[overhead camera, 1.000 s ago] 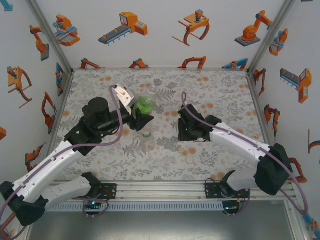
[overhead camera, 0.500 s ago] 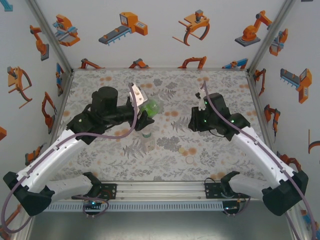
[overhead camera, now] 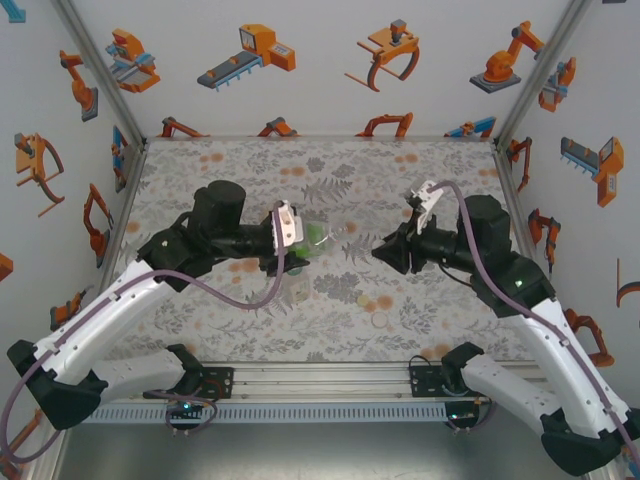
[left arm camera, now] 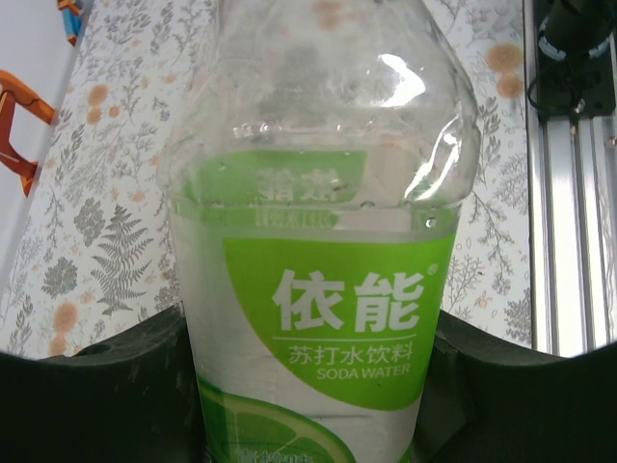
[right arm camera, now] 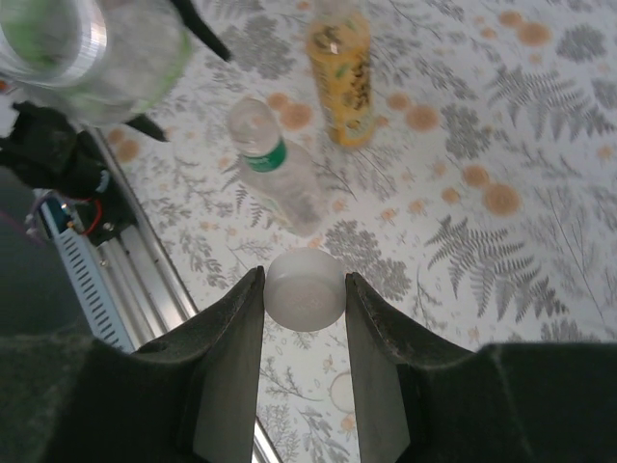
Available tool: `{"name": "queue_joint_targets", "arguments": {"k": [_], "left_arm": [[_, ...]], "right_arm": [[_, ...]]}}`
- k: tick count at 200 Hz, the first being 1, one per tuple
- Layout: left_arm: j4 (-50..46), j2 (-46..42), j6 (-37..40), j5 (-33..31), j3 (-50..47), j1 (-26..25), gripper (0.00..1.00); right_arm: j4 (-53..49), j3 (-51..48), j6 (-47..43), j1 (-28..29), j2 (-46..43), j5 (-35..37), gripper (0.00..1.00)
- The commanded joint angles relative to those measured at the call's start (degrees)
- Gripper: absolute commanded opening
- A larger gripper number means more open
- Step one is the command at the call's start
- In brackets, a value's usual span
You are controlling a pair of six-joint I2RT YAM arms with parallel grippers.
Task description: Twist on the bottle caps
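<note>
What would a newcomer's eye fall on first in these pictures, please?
The clear plastic bottle with the bright green label, clamped in the left end effector, left of centre in the overhead view. Then the small round white plastic cap pinched in the right end effector, opposite it.

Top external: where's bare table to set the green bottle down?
Bare: the far strip of the table along the back wall, and the near-left patch between left arm and front rail. Crowded: the centre, where the left gripper holds the green bottle by the slim bottle, loose caps just right of it.
</note>
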Motion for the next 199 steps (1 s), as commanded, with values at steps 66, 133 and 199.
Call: {"name": "queue_joint_targets", "arguments": {"k": [66,133,199], "left_arm": [[-4.11,3.15,5.83,-0.47,0.7,-4.14,0.0],[-5.7,5.33,6.27,-0.2,2.17,-5.6,0.0],[-6.14,6.13,6.45,1.01,2.81,-6.44,0.0]], "right_arm": [[1.92,3.62,-15.56,-0.16,-1.27,-17.76,0.21],[2.99,3.76,-21.53,-0.1,-1.38,-21.43,0.17],[3.86,4.25,-21.59,0.02,0.59,-25.35,0.16]]}}
